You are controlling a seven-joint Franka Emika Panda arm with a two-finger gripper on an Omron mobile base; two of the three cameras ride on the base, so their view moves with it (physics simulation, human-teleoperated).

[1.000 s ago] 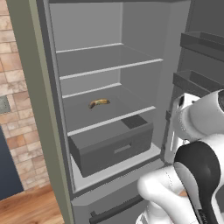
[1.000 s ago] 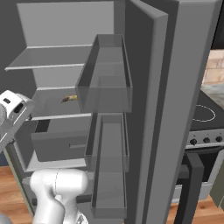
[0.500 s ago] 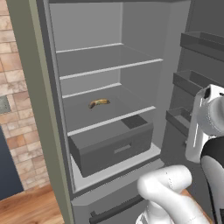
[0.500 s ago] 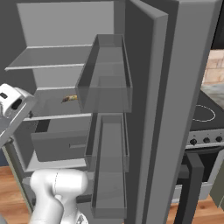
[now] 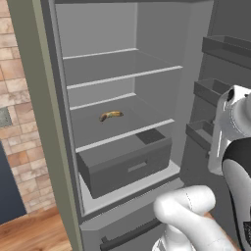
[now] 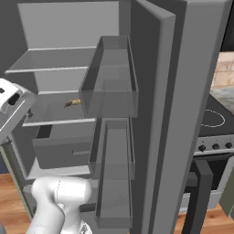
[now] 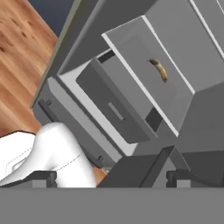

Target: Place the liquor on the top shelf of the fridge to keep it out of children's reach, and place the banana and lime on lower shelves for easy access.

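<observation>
the banana (image 5: 111,115) lies on a lower shelf (image 5: 122,135) of the open fridge (image 5: 162,59), above the drawer (image 5: 128,165); the pincer (image 7: 111,177) is spread wide and empty (banana likely light, soft, bruisable; take it mid-length, gently)

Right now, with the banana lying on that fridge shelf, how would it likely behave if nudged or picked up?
The banana lies flat on its curved side, so a nudge would probably pivot or slide it, not roll it. It looks small and light, likely easy to lift. The smooth shelf offers little grip.
</observation>
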